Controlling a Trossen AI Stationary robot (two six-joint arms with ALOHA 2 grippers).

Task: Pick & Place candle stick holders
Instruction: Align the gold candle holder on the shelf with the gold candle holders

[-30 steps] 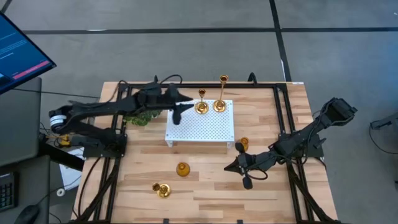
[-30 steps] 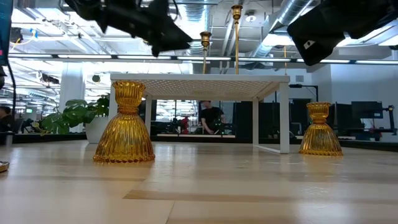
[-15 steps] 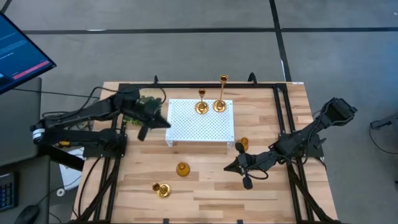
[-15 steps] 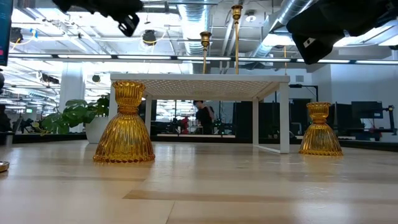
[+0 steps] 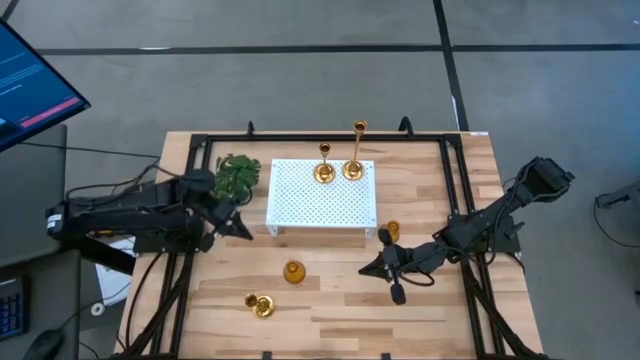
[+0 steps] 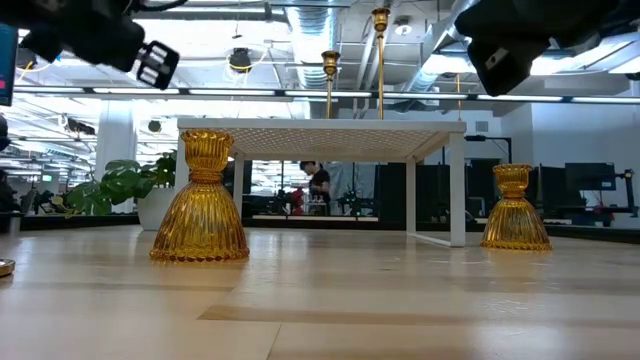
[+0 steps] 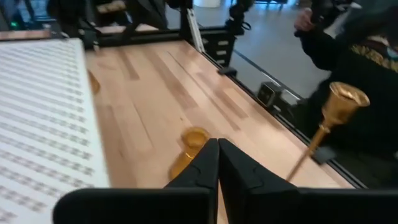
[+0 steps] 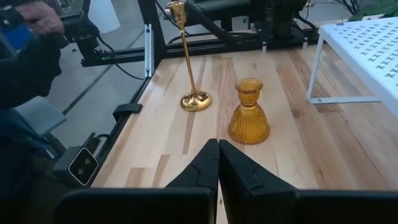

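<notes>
Two slim candle holders (image 5: pixel 338 170) stand on the white rack (image 5: pixel 320 200), two squat ones (image 5: pixel 293 271) and another slim one (image 5: pixel 260 305) on the worktop (image 5: pixel 330 300), while my left hand (image 5: pixel 238 226) and right hand (image 5: pixel 372 268) hover far apart, each with its fingers pressed together.

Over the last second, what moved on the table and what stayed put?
The left gripper drew back from over the white rack to the table's left side, fingers shut, carrying nothing. The right gripper and all five candle stick holders stayed where they were.
</notes>
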